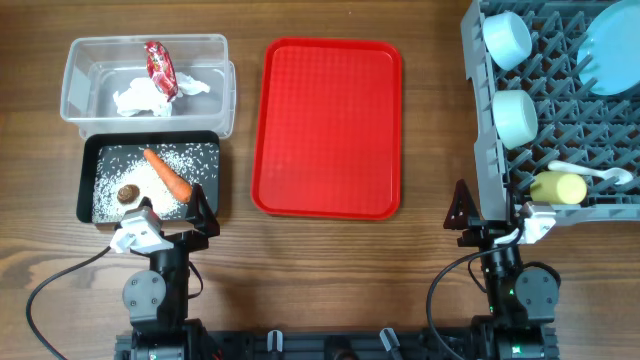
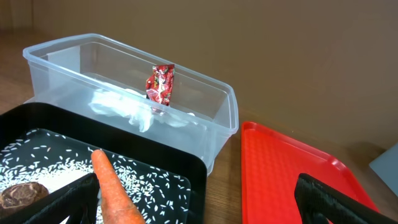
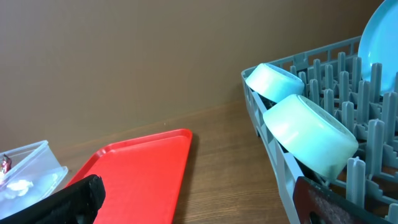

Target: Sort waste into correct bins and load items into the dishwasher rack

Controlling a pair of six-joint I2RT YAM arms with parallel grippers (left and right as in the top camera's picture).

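The clear bin (image 1: pixel 80 60) holds crumpled white tissue (image 1: pixel 140 97) and the red candy wrapper (image 1: pixel 160 68); both show in the left wrist view, the wrapper (image 2: pixel 160 84) standing upright. The black bin (image 1: pixel 90 160) holds the carrot (image 1: pixel 168 174), rice grains (image 1: pixel 185 157) and the brown lump (image 1: pixel 127 193). The grey rack (image 1: pixel 480 110) holds two pale blue bowls (image 1: pixel 507 38) (image 1: pixel 516 115), the plate (image 1: pixel 612 45), the yellow cup (image 1: pixel 558 188) and the white spoon (image 1: pixel 590 173). My left gripper (image 1: pixel 168 220) is open and empty by the black bin's front edge. My right gripper (image 1: pixel 490 222) is open and empty at the rack's front left corner.
The flat red tray (image 1: pixel 328 125) lies in the middle between the bins and the rack, with nothing on it. It shows in the left wrist view (image 2: pixel 292 168) and the right wrist view (image 3: pixel 137 171). Wood tabletop (image 1: pixel 430 130) lies between tray and rack.
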